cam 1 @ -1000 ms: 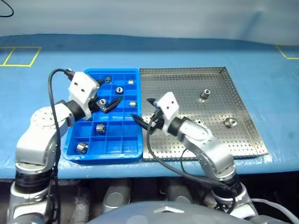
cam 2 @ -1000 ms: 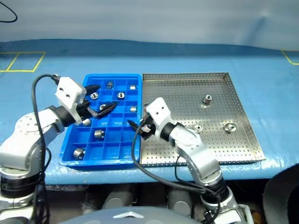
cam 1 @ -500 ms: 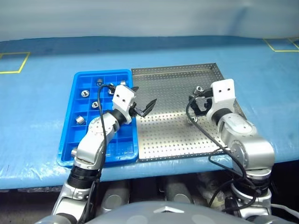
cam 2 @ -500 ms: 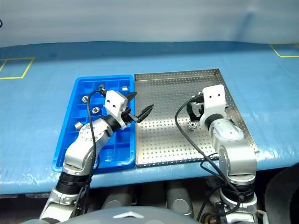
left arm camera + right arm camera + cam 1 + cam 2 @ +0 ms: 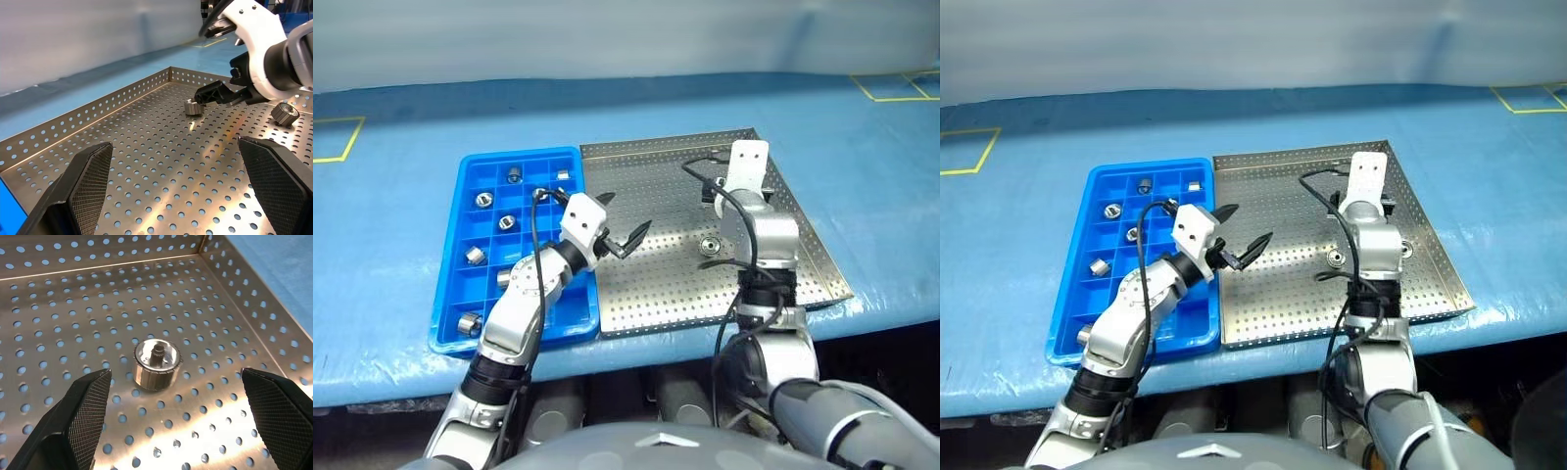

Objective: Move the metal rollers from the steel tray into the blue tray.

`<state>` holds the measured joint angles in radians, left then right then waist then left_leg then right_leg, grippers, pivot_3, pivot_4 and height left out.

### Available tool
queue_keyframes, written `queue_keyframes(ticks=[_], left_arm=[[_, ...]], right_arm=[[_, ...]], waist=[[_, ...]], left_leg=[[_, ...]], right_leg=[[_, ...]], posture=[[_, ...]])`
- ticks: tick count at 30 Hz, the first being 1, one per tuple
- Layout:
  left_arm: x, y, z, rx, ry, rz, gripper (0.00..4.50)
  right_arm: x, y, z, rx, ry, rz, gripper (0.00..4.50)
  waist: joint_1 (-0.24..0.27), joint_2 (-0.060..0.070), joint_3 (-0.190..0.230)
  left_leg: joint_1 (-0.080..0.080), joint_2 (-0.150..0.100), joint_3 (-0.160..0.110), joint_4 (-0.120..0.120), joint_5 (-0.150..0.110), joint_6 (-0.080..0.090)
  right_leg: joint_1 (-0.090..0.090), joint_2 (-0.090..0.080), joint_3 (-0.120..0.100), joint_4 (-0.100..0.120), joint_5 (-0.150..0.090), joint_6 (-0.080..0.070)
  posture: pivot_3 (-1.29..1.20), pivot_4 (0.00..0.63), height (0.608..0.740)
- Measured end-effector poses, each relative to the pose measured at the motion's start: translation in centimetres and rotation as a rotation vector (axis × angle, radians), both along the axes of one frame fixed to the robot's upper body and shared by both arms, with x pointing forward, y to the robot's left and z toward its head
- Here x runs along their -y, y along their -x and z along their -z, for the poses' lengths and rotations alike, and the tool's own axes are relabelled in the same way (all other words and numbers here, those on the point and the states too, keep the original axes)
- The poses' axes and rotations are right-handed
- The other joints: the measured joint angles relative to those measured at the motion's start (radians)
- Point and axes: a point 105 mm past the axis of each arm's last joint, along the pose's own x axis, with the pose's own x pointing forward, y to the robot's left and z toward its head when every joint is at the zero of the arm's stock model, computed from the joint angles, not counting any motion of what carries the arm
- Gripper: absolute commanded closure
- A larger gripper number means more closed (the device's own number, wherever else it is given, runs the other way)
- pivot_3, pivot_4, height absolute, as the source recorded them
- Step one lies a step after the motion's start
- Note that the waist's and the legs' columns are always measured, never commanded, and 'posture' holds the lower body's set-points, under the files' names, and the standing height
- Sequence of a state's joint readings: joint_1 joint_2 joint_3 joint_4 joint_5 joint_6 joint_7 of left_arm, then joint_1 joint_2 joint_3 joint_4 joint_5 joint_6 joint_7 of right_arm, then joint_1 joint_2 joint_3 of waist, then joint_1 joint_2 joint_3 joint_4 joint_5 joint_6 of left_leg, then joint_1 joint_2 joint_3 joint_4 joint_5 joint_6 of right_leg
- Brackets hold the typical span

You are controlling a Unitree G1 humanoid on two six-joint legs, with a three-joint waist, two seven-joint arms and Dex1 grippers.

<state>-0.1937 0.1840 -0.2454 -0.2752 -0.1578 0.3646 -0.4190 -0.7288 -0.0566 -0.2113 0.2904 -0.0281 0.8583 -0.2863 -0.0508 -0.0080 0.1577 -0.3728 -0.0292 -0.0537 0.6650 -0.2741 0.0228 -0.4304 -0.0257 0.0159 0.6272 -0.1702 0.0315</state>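
Right gripper jaws wide, straddling a metal roller in steel tray for pickup; left gripper jaws released, empty.

One steel tray: three metal rollers. One blue tray: maybe eight more, some partly hidden.
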Motion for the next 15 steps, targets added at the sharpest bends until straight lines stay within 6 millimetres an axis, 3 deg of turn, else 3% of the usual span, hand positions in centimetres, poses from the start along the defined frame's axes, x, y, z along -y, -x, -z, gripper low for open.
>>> queue_keyframes(ticks=[7,15], left_arm=[[-0.4,0.1,0.5,-0.019,-0.003,-0.014,0.03],[-0.4,0.2,0.7,-0.03,-0.004,-0.018,0.03]], right_arm=[[1.1,-2.3,0.7,0.011,-0.05,0.064,0.0],[1.2,-2.7,3.0,-0.033,-0.117,0.078,0.0]], waist=[[0.002,0.0,0.0],[0.006,0.0,0.0]], left_leg=[[0.0,0.0,0.001,-0.001,-0.001,0.002],[0.0,0.0,0.002,-0.001,-0.001,0.002]], right_leg=[[0.0,-0.001,0.001,-0.001,0.0,0.0],[0.0,0.0,0.002,-0.001,0.0,0.0]], posture=[[0.0,0.15,0.74],[0.02,0.15,0.74]])
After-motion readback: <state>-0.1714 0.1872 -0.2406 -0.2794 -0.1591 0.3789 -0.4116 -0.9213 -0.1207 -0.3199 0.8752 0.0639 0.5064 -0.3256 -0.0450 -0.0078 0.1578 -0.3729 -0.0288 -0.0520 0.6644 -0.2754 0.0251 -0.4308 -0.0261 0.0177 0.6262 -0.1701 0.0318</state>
